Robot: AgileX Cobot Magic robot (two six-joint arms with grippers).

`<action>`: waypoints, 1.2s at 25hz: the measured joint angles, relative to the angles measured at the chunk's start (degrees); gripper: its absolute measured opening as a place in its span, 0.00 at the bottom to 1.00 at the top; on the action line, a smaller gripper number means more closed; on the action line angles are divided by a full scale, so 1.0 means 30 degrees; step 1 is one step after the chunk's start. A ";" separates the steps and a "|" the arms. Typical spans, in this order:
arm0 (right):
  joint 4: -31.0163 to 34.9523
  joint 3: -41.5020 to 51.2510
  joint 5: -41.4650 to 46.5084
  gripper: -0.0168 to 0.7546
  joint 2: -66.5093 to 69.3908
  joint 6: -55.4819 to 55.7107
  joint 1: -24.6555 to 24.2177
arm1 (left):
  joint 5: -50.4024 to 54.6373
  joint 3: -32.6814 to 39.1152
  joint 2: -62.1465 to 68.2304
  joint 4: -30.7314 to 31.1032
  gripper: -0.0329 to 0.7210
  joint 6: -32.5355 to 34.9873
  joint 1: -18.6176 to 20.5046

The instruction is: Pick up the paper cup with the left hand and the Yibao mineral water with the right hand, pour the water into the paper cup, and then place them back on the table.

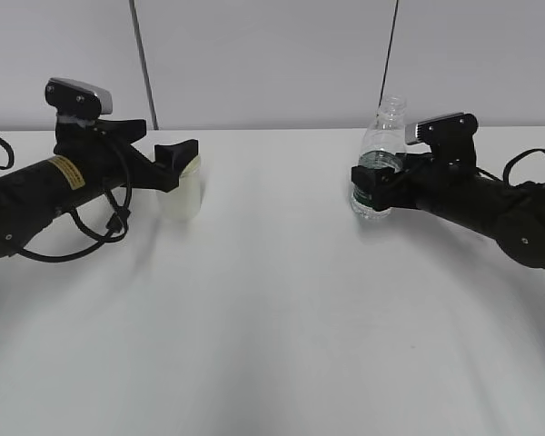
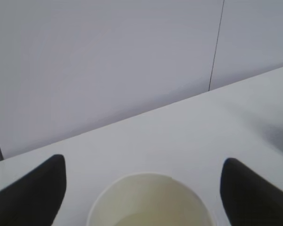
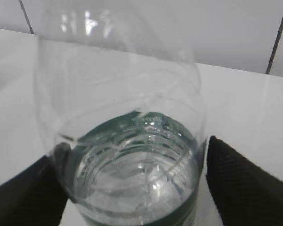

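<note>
The paper cup [image 1: 182, 195] stands on the white table [image 1: 272, 318] at the left. My left gripper [image 1: 183, 162] is open around it, one black finger on each side with a gap to the rim; in the left wrist view the cup [image 2: 148, 200] sits between the fingers [image 2: 35, 193]. The Yibao mineral water [image 1: 381, 145], capless and part full, stands at the right. My right gripper [image 1: 372, 184] is shut on its green label band; in the right wrist view the bottle [image 3: 132, 117] fills the space between the fingers [image 3: 245, 183].
A grey wall with dark vertical seams [image 1: 143, 64] rises just behind the table's far edge. Loose black cables [image 1: 100, 227] hang from the left arm onto the table. Bare tabletop lies between the two arms and in front of them.
</note>
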 joint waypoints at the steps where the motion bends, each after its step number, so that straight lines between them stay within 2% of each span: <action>1: -0.0038 0.0000 0.0074 0.86 -0.0073 0.0081 0.0000 | 0.0000 0.0092 -0.0156 0.0000 0.84 -0.0021 0.0000; 30: -0.0290 0.0000 0.1084 0.86 -0.3391 0.1653 0.0000 | 0.0751 0.0172 -0.1108 0.0348 0.83 -0.0800 0.0000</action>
